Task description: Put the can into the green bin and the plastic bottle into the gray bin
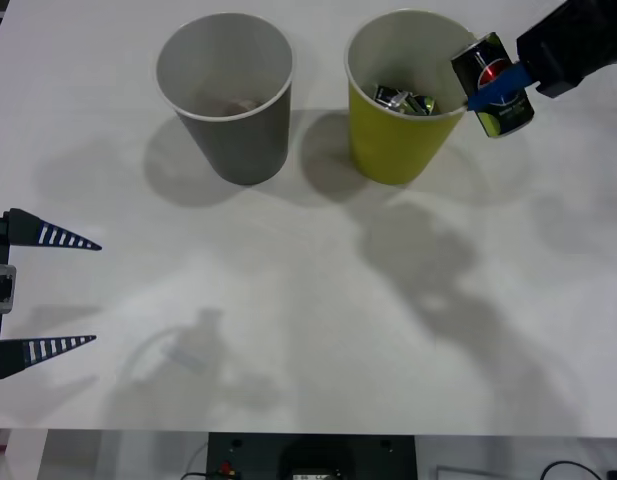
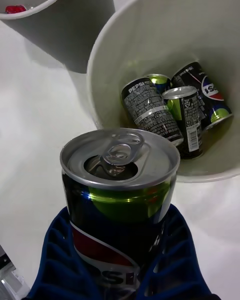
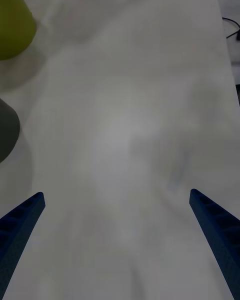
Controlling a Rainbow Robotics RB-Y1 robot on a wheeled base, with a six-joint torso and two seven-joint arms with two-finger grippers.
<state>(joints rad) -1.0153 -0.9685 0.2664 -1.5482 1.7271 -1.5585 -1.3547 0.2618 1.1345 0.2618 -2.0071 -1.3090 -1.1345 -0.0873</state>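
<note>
My right gripper [image 1: 496,88] is shut on the can [image 1: 500,108], a dark can with a red, white and blue logo, and holds it in the air at the right rim of the green bin [image 1: 388,150]. In the right wrist view the can [image 2: 120,180] stands upright between the blue fingers [image 2: 55,260], silver top and pull tab up, just outside the green bin's white rim [image 2: 100,60]. The gray bin [image 1: 243,145] stands left of the green one. The plastic bottle is out of view. My left gripper [image 1: 96,293] waits open at the table's left edge.
Four dark cans [image 2: 175,115] lie on the green bin's floor. Something small and red [image 2: 15,8] sits inside the gray bin [image 2: 75,25]; I cannot tell what it is. The white table [image 1: 308,330] stretches bare before both bins. The left wrist view shows my open left gripper [image 3: 116,194] over the bare table.
</note>
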